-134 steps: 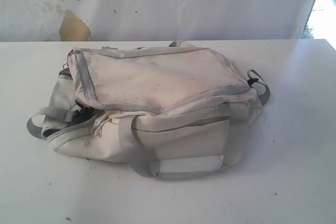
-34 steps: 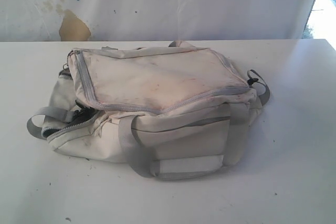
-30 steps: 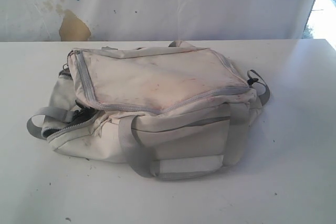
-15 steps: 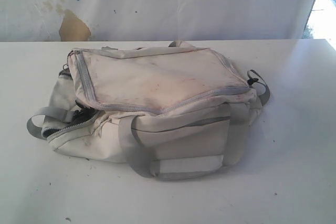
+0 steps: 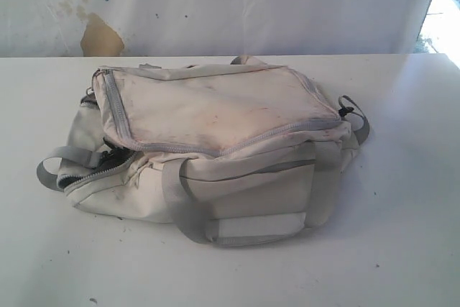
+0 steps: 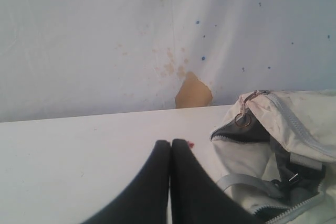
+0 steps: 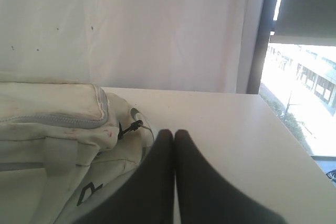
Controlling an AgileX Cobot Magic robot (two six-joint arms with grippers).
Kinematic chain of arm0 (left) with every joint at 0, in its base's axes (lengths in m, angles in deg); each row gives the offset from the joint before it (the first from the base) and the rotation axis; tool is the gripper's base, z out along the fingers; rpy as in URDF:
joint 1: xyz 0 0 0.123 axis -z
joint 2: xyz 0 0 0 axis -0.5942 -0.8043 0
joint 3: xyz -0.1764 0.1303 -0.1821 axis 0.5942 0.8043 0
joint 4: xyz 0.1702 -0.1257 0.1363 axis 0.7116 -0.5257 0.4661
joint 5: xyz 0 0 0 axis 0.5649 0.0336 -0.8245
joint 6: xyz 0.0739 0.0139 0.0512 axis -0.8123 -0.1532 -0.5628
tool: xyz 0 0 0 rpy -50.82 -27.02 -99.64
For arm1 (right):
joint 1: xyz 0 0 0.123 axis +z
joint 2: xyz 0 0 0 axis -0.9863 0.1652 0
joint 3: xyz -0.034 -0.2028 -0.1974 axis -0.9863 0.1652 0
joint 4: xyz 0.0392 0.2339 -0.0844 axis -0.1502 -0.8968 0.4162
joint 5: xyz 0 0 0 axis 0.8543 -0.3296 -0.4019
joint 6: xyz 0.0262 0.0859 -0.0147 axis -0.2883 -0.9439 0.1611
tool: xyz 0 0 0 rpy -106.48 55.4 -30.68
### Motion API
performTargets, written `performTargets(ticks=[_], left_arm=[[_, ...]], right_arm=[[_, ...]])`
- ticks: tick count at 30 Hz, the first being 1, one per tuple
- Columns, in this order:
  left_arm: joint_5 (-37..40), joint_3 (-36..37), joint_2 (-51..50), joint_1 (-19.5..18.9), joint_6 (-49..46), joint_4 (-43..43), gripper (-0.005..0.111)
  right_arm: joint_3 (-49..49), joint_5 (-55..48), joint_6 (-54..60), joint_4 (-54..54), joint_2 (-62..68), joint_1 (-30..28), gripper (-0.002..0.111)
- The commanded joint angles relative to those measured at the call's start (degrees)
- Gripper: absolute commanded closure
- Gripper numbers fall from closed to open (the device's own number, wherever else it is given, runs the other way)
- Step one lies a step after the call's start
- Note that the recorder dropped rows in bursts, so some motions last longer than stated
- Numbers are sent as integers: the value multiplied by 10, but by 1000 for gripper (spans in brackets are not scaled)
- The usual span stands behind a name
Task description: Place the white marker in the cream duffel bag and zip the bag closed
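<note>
The cream duffel bag (image 5: 215, 141) lies on its side on a white table (image 5: 402, 249) marked with dark specks and scuffs. Its end zipper (image 5: 97, 170) gapes partly open, showing a dark interior. The white marker cannot be located in any view. Behind the table hangs a white, stained backdrop (image 5: 287, 5) with a tan patch (image 5: 100, 37); a bright window (image 7: 304, 77) stands at the right. The left gripper (image 6: 170, 142) is held back from the bag toward the left side and the right gripper (image 7: 174, 132) toward the right side, both with jaws pressed together and holding nothing.
</note>
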Motion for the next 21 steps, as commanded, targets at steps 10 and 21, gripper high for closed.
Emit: performTargets(ticks=[10,21], left_arm=[[0,3,2,3,0,-1,107],[6,3,2,3,70,20,107]], right_arm=[[3,-2,-3,5,-2,2,108],[3,-2,-3,5,-2,2,108]])
